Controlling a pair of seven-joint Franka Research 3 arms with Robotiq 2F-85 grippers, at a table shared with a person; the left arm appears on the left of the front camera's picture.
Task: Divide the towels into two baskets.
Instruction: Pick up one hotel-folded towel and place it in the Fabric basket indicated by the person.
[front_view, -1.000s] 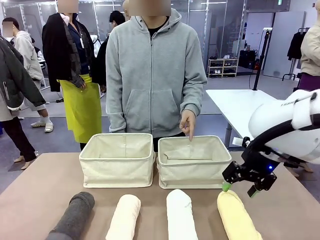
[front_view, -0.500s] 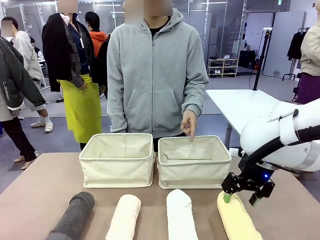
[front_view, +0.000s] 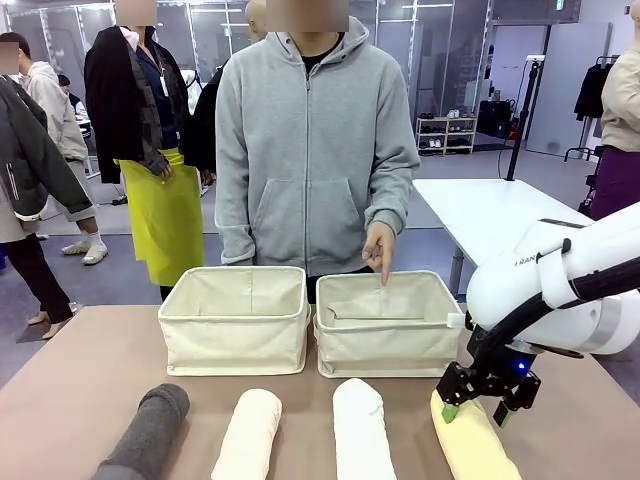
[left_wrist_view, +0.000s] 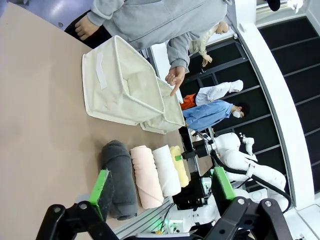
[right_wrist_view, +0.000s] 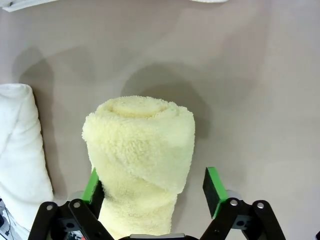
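In the lower right of the front view, the right gripper (front_view: 475, 415) sat low over the far end of the pale yellow towel (front_view: 472, 448), its jaws spread with one green pad on each side of the roll and not clamped on it. From the right wrist view, the pad at the picture's right stood clear of the terry cloth, while the pad at the left was close against it. The white towel (front_view: 360, 432), cream towel (front_view: 248, 432) and dark grey towel (front_view: 150, 430) lay in a row along the bottom edge on the brown table (front_view: 80, 370). Behind them, mid-frame, stood the left basket (front_view: 235, 340) and the right basket (front_view: 388, 345), side by side. A person's hand (front_view: 377, 246) pointed a finger down at the right basket. In the left wrist view the left gripper (left_wrist_view: 162, 190) was released, jaws wide with nothing between them.
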